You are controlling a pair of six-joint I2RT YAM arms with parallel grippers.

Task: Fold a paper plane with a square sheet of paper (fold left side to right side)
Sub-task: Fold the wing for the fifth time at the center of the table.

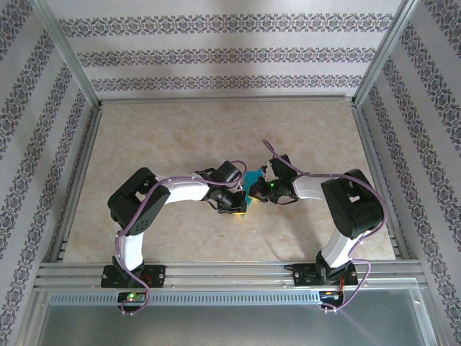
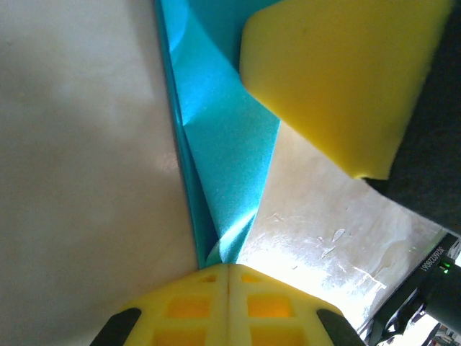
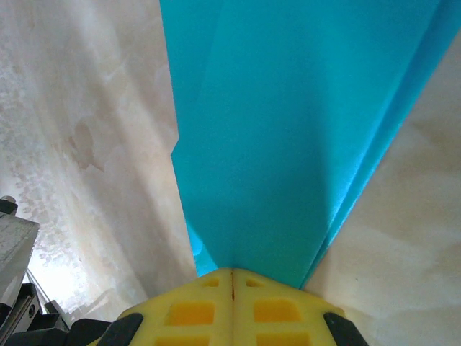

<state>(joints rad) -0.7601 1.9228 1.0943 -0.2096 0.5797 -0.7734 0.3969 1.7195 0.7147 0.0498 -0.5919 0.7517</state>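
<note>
top camera looks down from high at the near edge, whole table in frame. both wrist cameras sit very close, sharing the sheet of paper.

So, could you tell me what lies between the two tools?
The folded teal paper bridges them in the top external view; the left tool and right tool are each shut on it.

Count: 2 white-and-black robot arms, 2 yellow-padded two-finger grippers, i.e. left gripper and right gripper, 1 folded teal-blue paper sheet, 1 beige marbled tabletop.
</note>
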